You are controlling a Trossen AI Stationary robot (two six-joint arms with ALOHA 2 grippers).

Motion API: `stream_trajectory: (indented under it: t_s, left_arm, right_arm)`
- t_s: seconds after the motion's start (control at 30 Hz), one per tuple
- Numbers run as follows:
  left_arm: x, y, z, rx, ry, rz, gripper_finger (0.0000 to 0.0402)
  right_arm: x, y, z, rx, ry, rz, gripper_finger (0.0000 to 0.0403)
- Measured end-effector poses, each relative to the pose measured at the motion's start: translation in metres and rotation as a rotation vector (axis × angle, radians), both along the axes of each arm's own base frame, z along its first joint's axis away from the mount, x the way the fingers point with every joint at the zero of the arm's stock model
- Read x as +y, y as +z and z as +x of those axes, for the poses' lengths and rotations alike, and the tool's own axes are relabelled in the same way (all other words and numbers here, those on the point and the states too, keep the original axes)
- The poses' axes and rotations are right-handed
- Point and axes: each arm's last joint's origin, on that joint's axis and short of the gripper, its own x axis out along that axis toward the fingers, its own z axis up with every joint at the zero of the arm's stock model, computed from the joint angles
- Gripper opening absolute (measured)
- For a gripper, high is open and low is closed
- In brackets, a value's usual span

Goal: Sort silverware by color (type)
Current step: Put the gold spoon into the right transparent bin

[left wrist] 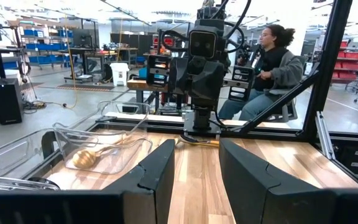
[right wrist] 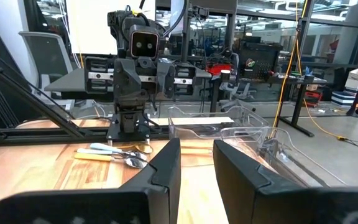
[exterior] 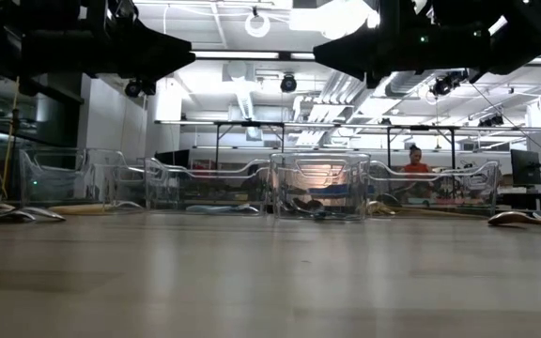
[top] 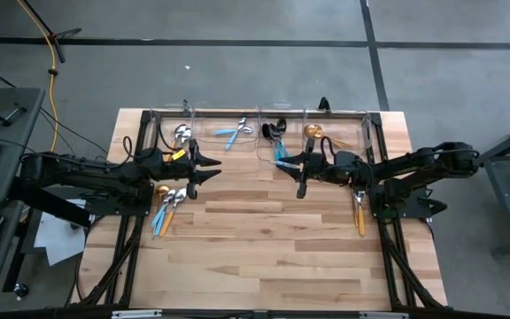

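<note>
Wooden table [top: 264,257], clear bins [top: 255,133], silverware [top: 168,208]

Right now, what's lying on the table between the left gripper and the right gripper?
Nothing. In the high view, the stretch of wooden table between the left gripper and the right gripper is bare; both wrist views show open wood between them too.

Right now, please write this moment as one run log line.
left pincer: open, empty, above table | right pincer: open, empty, near bins | loose spoons: on table by left arm | sorting: partly done
</note>
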Motion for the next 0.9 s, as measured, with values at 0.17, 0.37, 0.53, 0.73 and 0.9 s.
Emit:
stream_trajectory:
  t_s: [0.17, 0.37, 0.53, 0.73, 0.9]
  left_arm:
    - [0.0, 0.0, 0.0, 0.0, 0.0, 0.0, 0.0117]
    - [0.0, 0.0, 0.0, 0.0, 0.0, 0.0, 0.0117]
    - [0.0, 0.0, 0.0, 0.0, 0.0, 0.0, 0.0117]
    - [0.0, 0.0, 0.0, 0.0, 0.0, 0.0, 0.0117]
    - [0.0, -0.0009, 0.0, 0.01, 0.0, -0.004, 0.0117]
  right_arm:
    - [0.0001, -0.0023, 0.0001, 0.024, 0.0, 0.001, 0.0081]
    - [0.0001, -0.0026, 0.0001, 0.027, 0.0, 0.002, 0.0081]
    - [0.0001, -0.0026, 0.0001, 0.027, 0.0, 0.002, 0.0081]
    - [0.0008, -0.0023, 0.0001, 0.006, 0.01, 0.108, 0.0081]
    - [0.0095, 0.0035, -0.0044, 0.141, 0.016, 0.211, 0.0081]
